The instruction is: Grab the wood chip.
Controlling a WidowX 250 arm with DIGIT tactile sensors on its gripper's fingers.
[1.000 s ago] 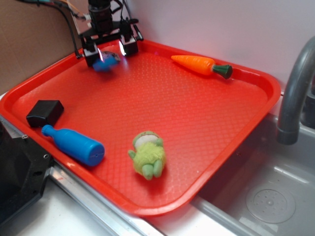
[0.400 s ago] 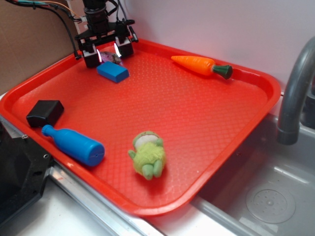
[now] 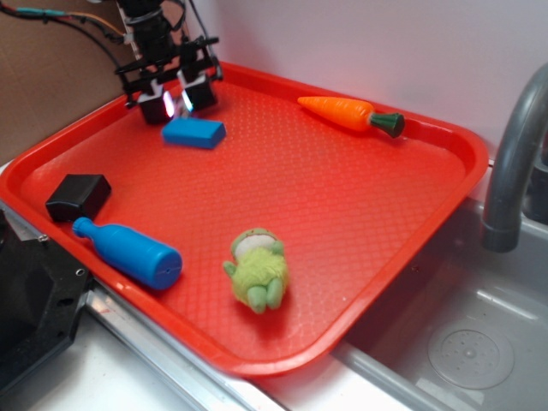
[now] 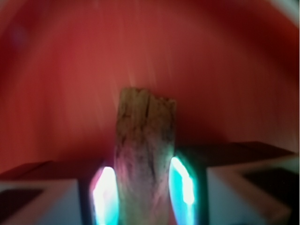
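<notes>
The wood chip (image 4: pixel 146 136), a rough brown-grey chunk, stands upright between my glowing fingers in the wrist view, with both pads at its sides. My gripper (image 4: pixel 145 187) is closing on it, low in the red tray (image 4: pixel 56 70). In the exterior view the gripper (image 3: pixel 175 101) is at the tray's far left corner, just behind the blue block (image 3: pixel 194 133). The chip is barely visible between the fingers there.
On the red tray (image 3: pixel 342 197) lie an orange carrot (image 3: pixel 342 111) at the back, a black box (image 3: pixel 78 196) and a blue bottle (image 3: pixel 128 250) at the left, and a green plush toy (image 3: pixel 257 269) in front. A grey faucet (image 3: pixel 514 163) and sink (image 3: pixel 467 351) are to the right.
The gripper has shifted left toward the tray's back corner with the chip between its fingers. The blue block, earlier partly under the gripper, now lies uncovered on the tray.
</notes>
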